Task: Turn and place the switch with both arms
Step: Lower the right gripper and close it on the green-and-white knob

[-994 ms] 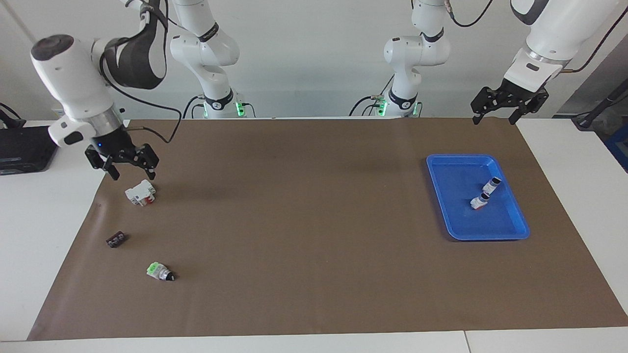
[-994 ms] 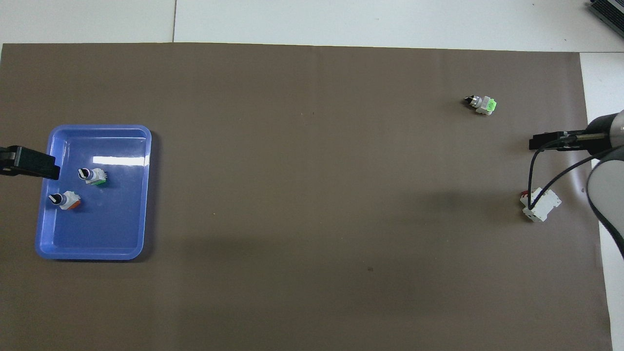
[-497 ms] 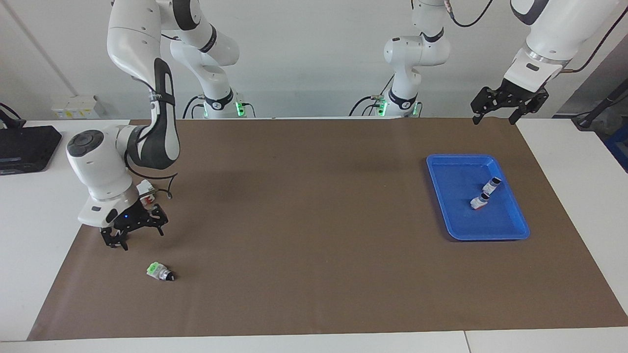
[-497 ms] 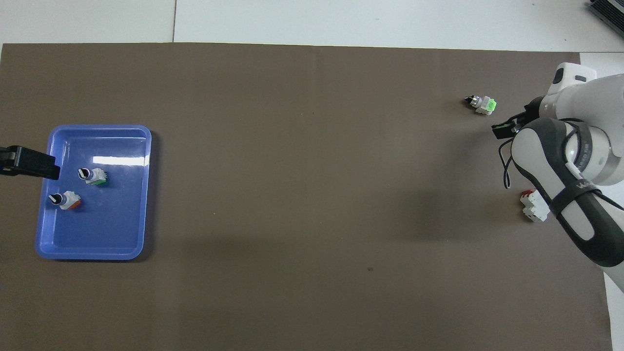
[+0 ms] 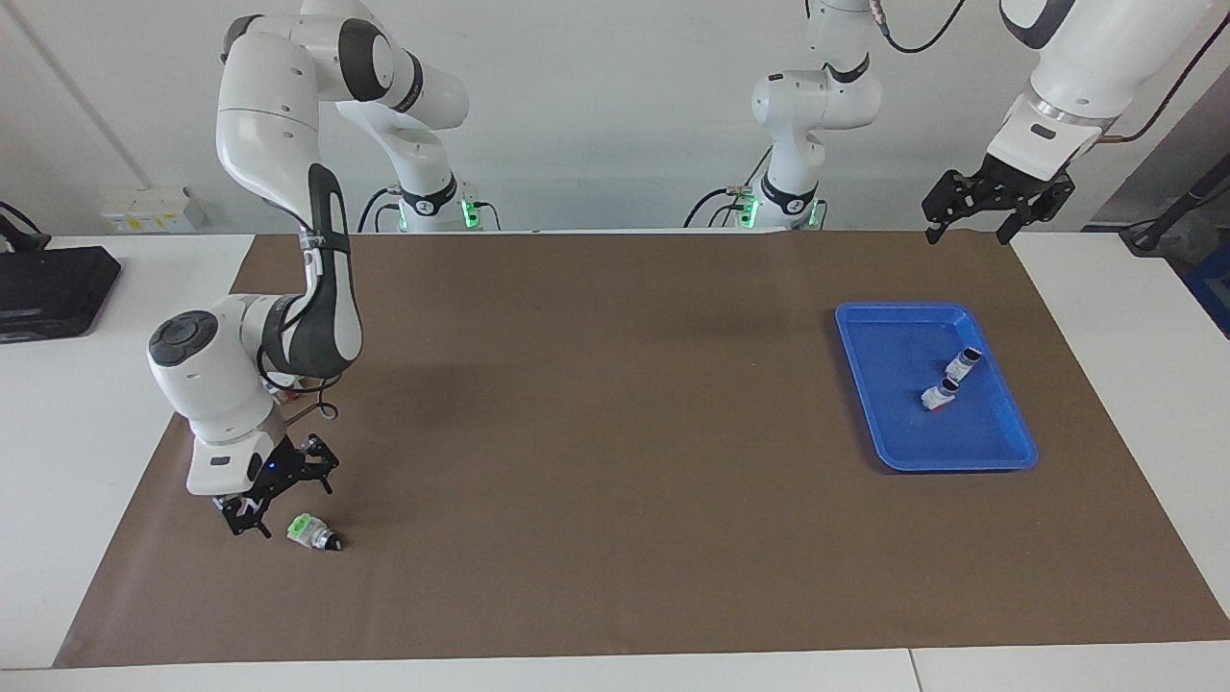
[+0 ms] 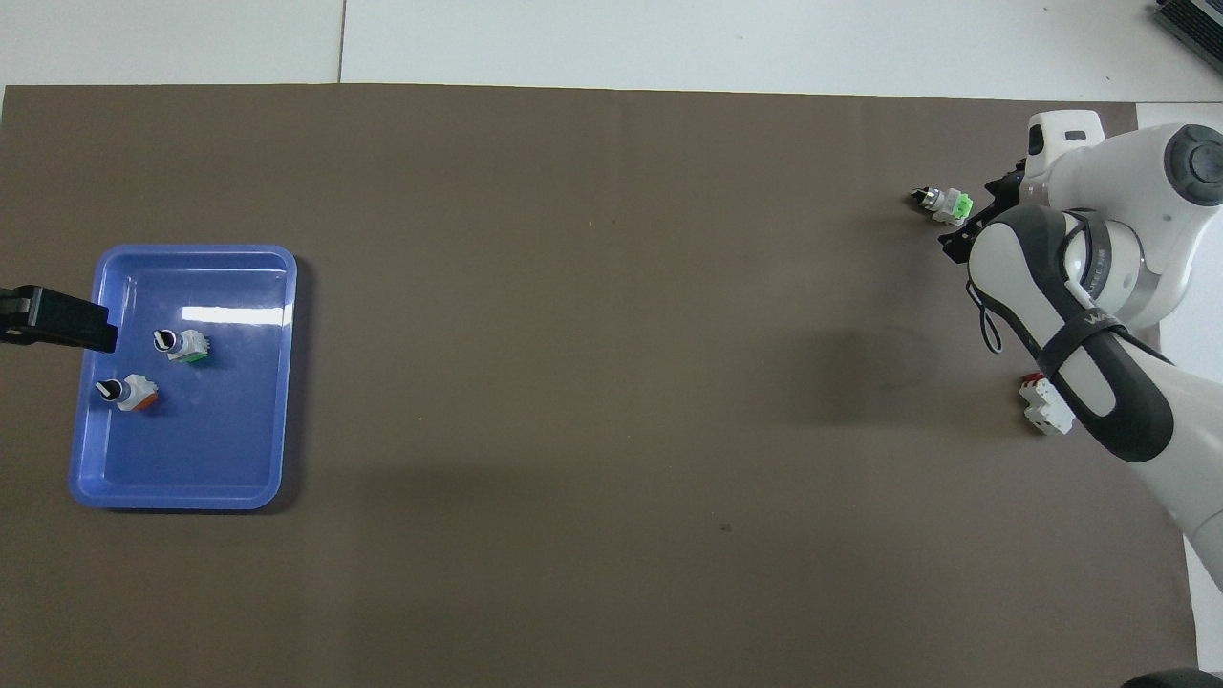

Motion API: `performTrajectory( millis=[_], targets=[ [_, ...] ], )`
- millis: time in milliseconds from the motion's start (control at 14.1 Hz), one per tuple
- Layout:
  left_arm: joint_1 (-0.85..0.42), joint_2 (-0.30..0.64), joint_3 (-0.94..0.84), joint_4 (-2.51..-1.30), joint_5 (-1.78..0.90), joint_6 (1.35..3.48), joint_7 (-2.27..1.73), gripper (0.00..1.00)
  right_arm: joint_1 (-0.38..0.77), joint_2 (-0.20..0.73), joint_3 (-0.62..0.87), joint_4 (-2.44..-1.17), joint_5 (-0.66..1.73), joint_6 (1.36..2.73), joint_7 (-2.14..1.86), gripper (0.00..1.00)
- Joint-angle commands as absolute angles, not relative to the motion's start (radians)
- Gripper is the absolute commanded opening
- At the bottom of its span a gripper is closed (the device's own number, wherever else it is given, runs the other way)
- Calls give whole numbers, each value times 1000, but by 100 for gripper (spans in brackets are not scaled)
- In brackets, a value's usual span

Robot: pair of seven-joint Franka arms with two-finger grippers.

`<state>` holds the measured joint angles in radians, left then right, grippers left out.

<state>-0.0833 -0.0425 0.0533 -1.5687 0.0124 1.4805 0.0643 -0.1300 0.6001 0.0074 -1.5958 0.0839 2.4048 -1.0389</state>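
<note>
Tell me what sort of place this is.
Most likely a robotics lab or test bench. Two white arms, the right arm and the left arm, are mounted at a table under a brown mat, with a blue tray and a small switch as practice parts.

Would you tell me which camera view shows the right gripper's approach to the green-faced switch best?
The facing view: the right gripper hangs open just beside the switch, not touching. In the overhead view the arm hides most of the gripper.
</note>
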Motion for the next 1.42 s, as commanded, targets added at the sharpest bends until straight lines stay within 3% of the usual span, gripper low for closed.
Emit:
performTrajectory(
  millis=[0, 142, 497, 568, 639, 710, 1349],
  targets=[
    [-77, -72, 51, -1603, 28, 1493, 67, 100, -175, 630, 43, -1562, 149, 2393, -1134, 98],
    [-77, -72, 51, -1603, 28, 1493, 67, 100, -172, 630, 46, -1562, 155, 2395, -1135, 92],
    [-77, -72, 51, -1603, 28, 1493, 67, 100, -184, 660, 72, -1552, 195, 2402, -1150, 91],
    [-77, -72, 51, -1603, 28, 1493, 67, 100, -192, 660, 72, -1552, 195, 2401, -1154, 81],
    [-77, -72, 51, -1603, 28, 1493, 67, 100, -192, 660, 72, -1552, 192, 2401, -1154, 62],
    [-77, -72, 51, -1603, 28, 1493, 67, 100, -192, 660, 72, -1552, 186, 2401, -1154, 56],
    [-77, -72, 51, -1603, 28, 1493, 67, 100, -201, 655, 72, -1551, 257, 2390, -1108, 56]
  ],
)
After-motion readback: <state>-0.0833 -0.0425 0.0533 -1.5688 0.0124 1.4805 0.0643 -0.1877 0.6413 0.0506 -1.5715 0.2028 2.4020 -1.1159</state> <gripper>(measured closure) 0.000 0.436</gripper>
